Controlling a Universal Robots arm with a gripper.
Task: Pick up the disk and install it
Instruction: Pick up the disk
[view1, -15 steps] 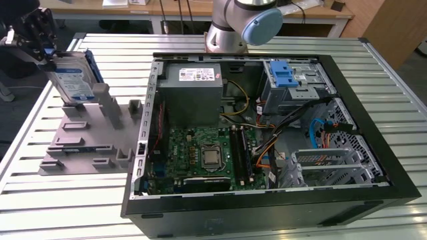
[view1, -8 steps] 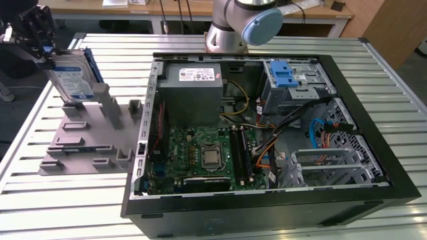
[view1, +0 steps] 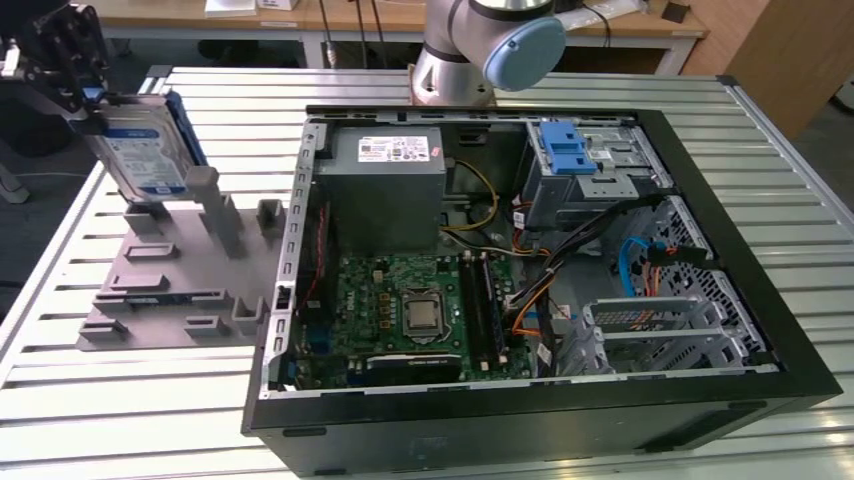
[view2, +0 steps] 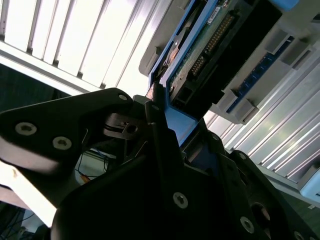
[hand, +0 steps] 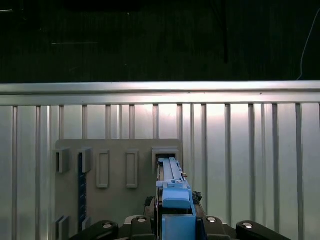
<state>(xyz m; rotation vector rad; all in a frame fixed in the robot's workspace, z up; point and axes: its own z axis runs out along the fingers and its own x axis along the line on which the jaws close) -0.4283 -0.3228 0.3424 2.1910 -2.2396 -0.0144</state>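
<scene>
The disk (view1: 140, 150), a silver drive with a blue-and-white label and a blue carrier frame, stands on edge, slightly tilted, at the exterior view's far left. My gripper (view1: 88, 98) is shut on its upper edge. The disk's lower edge is just over an upright slot of the grey holder plate (view1: 174, 290). In the first wrist view the disk (hand: 172, 192) appears edge-on, rising from my gripper (hand: 175, 222) over the plate's slot (hand: 164, 154). In the second wrist view the disk (view2: 210, 45) shows its circuit-board side and connector, clamped between the dark fingers (view2: 157, 125).
An open black computer case (view1: 747, 290) lies on the slatted metal table (view1: 147, 400), to the exterior view's right of the plate. Inside it are a grey power supply (view1: 387, 190), a motherboard (view1: 400, 310) and a drive bay with a blue latch (view1: 567, 150). The arm's base (view1: 461, 60) stands behind the case.
</scene>
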